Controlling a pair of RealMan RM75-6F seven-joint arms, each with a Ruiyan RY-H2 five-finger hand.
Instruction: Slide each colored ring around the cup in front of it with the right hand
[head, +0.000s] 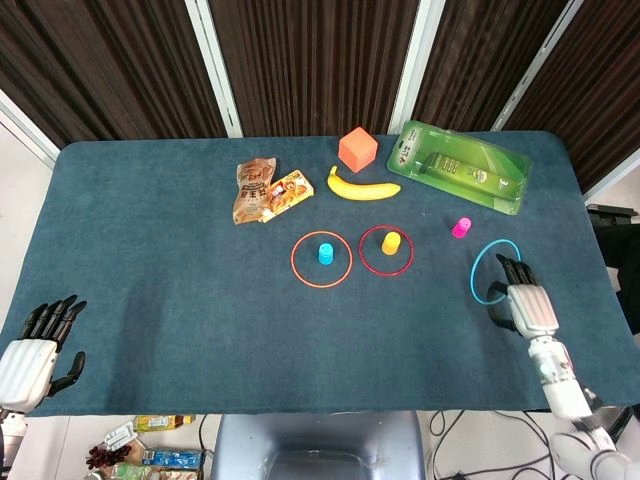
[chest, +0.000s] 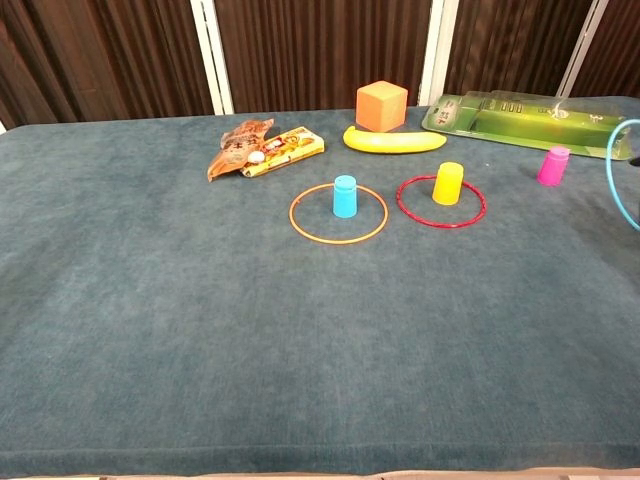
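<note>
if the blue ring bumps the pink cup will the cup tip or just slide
The pink cup looks small, light and taller than wide, so it may tip. The cloth-covered table probably grips its base rather than letting it slide. The blue ring is thin, likely pushing low down.

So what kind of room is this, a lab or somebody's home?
Most likely a robot test lab, not a home. A table covered in blue cloth holds practice props: small cups inside rings, a toy-like banana and an orange cube. Dark slatted panels stand behind it, and cables lie on the floor.
</note>
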